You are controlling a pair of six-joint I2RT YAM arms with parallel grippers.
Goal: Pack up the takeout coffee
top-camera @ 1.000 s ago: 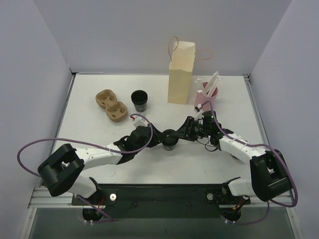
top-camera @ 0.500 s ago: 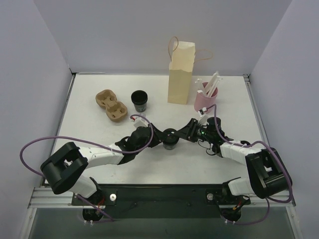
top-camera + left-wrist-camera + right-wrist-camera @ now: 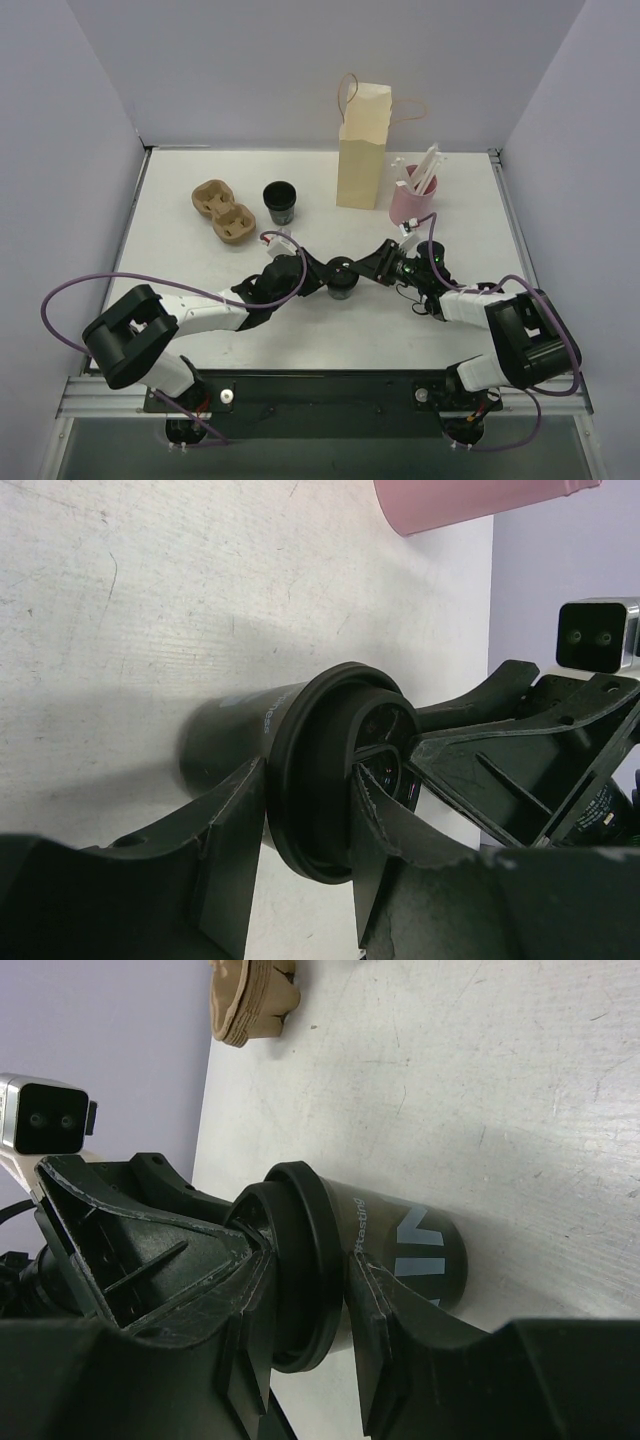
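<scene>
The left end effector (image 3: pixel 306 802) is turned on its side and about half open. One finger lies against the body of the lidded coffee cup (image 3: pixel 342 284) and the other reaches over the lid (image 3: pixel 318 770), so the rim sits clamped between them. The right end effector (image 3: pixel 312 1295) meets it from the opposite side, a little narrower. It too grips the same rim from above and below. The cup stands upright mid-table (image 3: pixel 170 250), between the two arms. Farther back, an open-topped black cup (image 3: pixel 280 201) stands beside a cardboard cup carrier (image 3: pixel 223 212). A tall paper bag (image 3: pixel 361 152) stands upright, and just beside it a pink cup (image 3: pixel 407 207) holds white sticks (image 3: pixel 429 166).
</scene>
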